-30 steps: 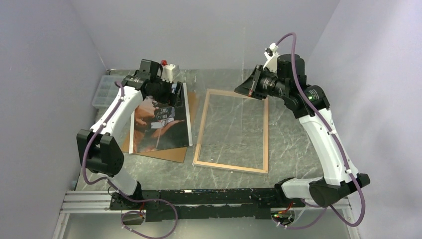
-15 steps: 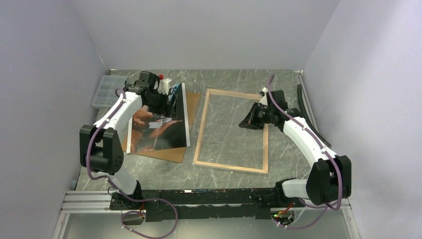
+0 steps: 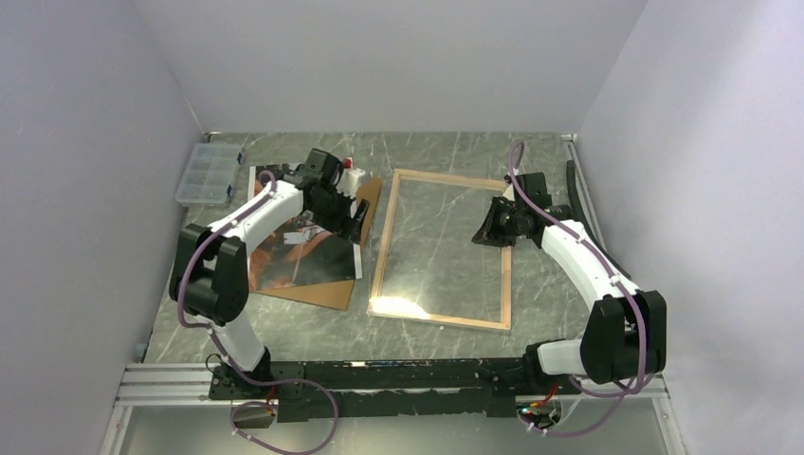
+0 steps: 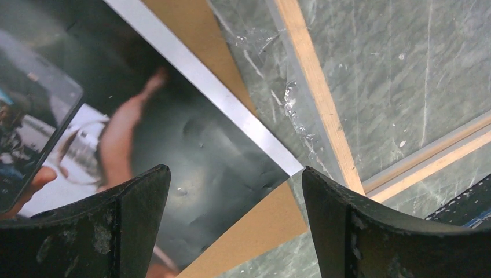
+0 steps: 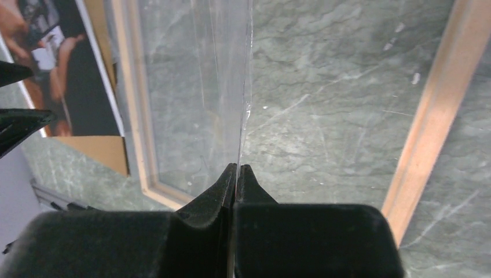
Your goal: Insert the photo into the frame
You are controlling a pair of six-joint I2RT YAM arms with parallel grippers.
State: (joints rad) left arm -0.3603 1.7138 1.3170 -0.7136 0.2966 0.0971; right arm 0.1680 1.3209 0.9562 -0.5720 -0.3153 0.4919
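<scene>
The left gripper (image 4: 234,174) has its jaws spread wide with nothing between them, and it hovers low over the corner of the photo (image 4: 191,139) nearest the frame (image 4: 315,98). The photo lies flat just left of the frame's left rim, resting on the brown backing panel (image 4: 255,226), not yet inside the frame. At the frame's right side, the right gripper (image 5: 237,168) is pinched tight on the thin edge of the clear pane (image 5: 220,87), which seems to be raised off the right rim, though how far I cannot tell. The step in hand looks like laying the clear pane down onto the frame. Next, the left jaws probably need to move on right toward the frame's left rim and help set the clear pane, while the photo stays where it lies
</scene>
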